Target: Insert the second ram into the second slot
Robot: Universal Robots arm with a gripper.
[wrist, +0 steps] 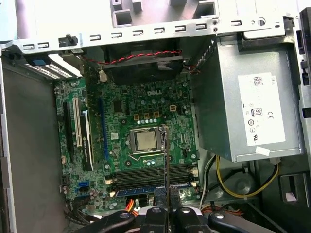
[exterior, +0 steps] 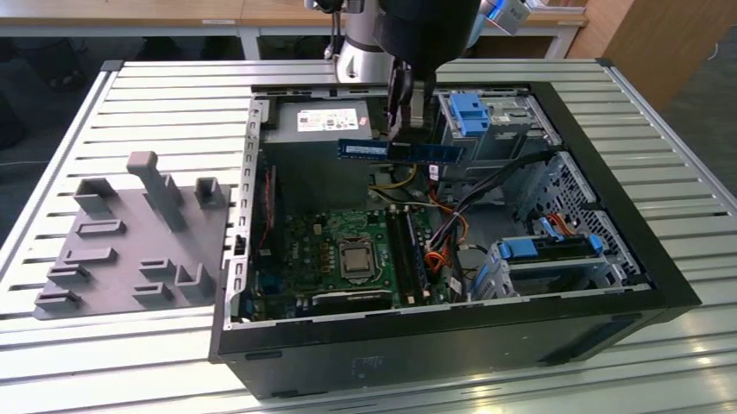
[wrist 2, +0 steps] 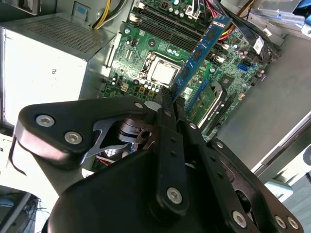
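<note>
Crosswise in end effector (exterior: 401,134): second ram (exterior: 436,152).

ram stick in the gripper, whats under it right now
The second ram, clamped in the gripper, hangs over the motherboard and its memory slots. The stick itself and the gripper hide the stretch of slots straight below.

Black claw (wrist 2: 171,95), silver screws (wrist 2: 174,195) — silver-grey arm (exterior: 362,59)

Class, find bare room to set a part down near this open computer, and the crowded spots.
Bare table slats between the grey holder and the table's far edge. Crowded: cables and drive cages inside the case, near the gripper holding the memory stick.
</note>
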